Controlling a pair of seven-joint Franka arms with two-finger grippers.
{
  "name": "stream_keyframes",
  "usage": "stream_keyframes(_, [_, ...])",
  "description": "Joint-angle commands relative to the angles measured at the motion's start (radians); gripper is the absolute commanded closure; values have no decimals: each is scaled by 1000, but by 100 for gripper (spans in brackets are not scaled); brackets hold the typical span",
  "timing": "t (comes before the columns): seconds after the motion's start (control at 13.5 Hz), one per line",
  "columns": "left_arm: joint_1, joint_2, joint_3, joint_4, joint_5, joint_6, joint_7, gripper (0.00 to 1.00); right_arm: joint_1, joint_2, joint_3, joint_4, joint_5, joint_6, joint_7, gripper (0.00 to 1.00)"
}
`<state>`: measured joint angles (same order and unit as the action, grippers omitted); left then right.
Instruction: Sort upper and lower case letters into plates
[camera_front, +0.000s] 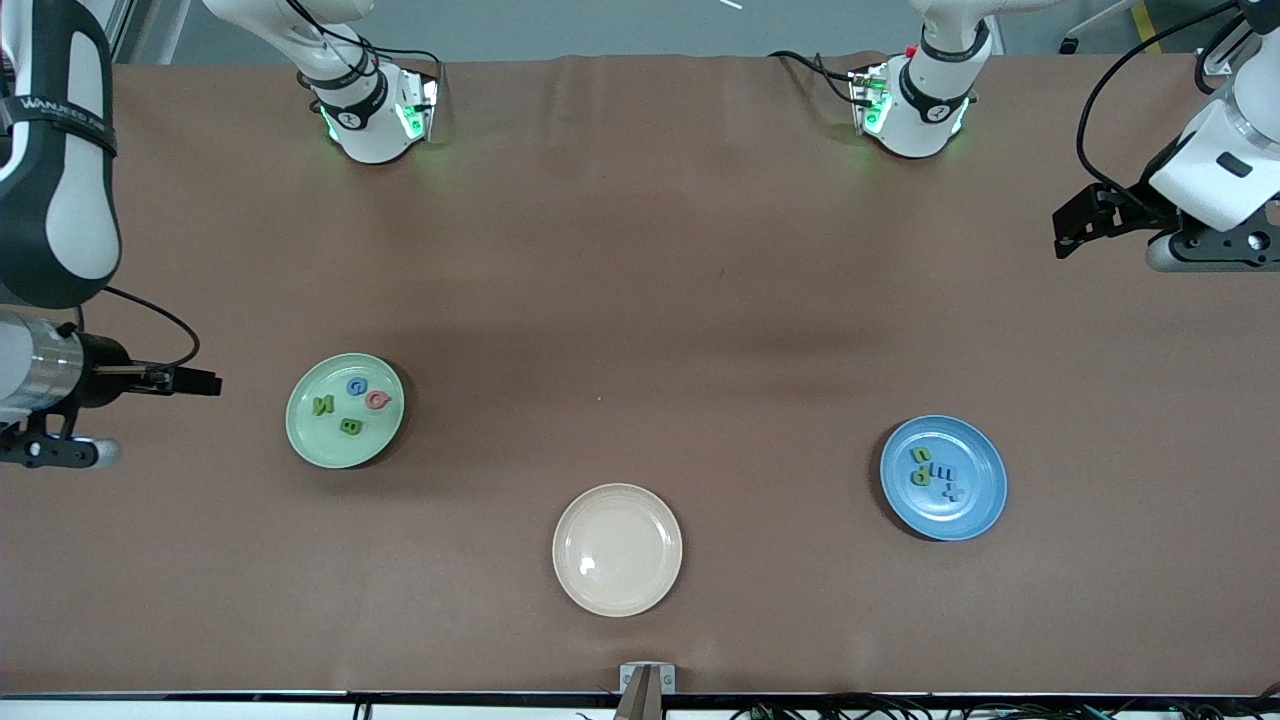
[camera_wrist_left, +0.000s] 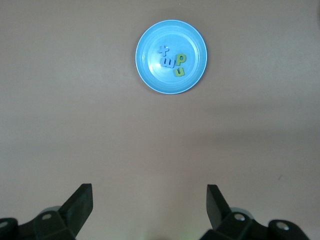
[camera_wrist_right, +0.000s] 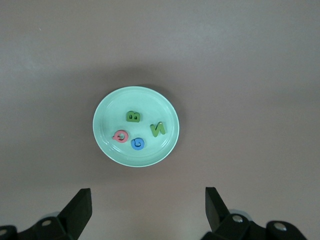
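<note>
The pale mint green plate (camera_front: 318, 446) lies toward the right arm's end of the table. It holds several upper case letters: a green B (camera_front: 350, 426), a green N (camera_front: 322, 405), a blue G (camera_front: 357, 386) and a pink one (camera_front: 377, 400). The blue plate (camera_front: 972, 510) lies toward the left arm's end and holds several lower case letters (camera_front: 933, 470), blue and green. My right gripper (camera_front: 200, 382) hangs open and empty beside the green plate (camera_wrist_right: 107, 117). My left gripper (camera_front: 1070, 230) hangs open and empty, apart from the blue plate (camera_wrist_left: 150, 70).
An empty cream-beige plate (camera_front: 617, 549) lies between the two plates, nearer to the front camera. The brown table cover (camera_front: 640, 300) carries nothing else. Both arm bases stand along the table's edge farthest from the front camera.
</note>
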<state>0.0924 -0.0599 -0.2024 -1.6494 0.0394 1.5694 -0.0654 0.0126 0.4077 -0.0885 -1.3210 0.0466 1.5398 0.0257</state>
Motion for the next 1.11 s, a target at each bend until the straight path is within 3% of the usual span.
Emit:
stream_keyframes(0.0, [7, 3, -2, 13, -18, 6, 24, 0, -17, 17, 19, 26, 1, -17, -1, 0])
stream_keyframes(0.44, [-3, 2, -2, 31, -19, 12, 24, 0, -3, -59, 29, 6, -5, -66, -18, 0])
stream_keyframes(1.04, [-2, 3, -2, 42, -21, 11, 27, 0, -16, -249, 29, -145, -8, -63, -41, 0])
